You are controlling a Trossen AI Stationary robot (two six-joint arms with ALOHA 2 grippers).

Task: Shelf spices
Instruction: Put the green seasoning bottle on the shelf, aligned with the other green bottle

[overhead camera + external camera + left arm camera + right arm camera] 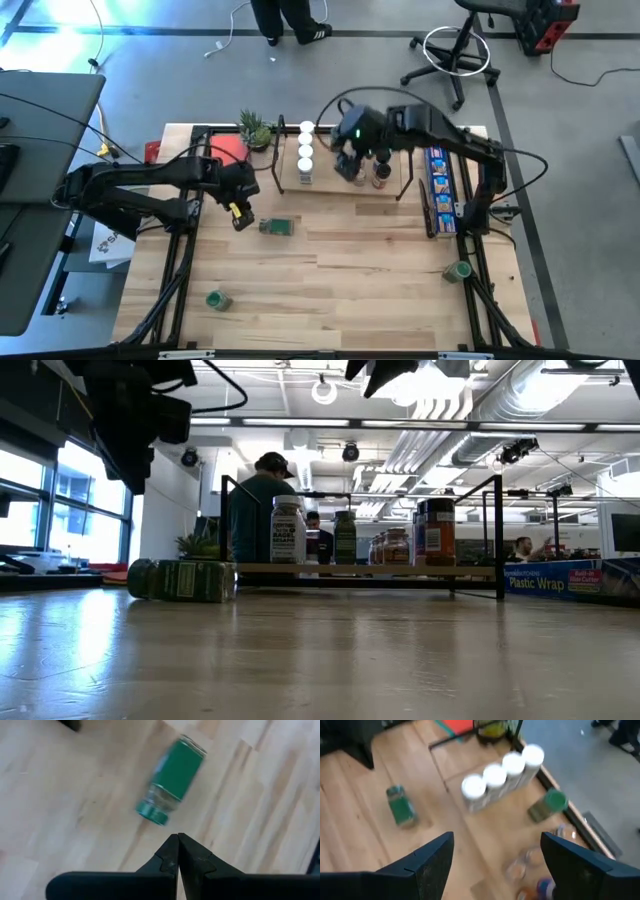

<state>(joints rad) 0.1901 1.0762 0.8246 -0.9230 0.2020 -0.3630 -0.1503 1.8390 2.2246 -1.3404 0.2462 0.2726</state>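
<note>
left hand [178, 840] clenched, empty, near fallen green jar [172, 779] on desk [380, 280] | right hand [497, 852] released above shelf [345, 185]

Arms: two, matte black, jointed links, thick rounded housings at the joints.
Left end effector [240, 217]: black, with a yellow marking near the tip; fingers [167, 857] dark, tapering to points.
Right end effector [497, 855]: two broad dark fingers [432, 860], flat-faced with angular edges.
Right wrist: small green light lit.
Cables: thin black leads looping off the right arm.
</note>
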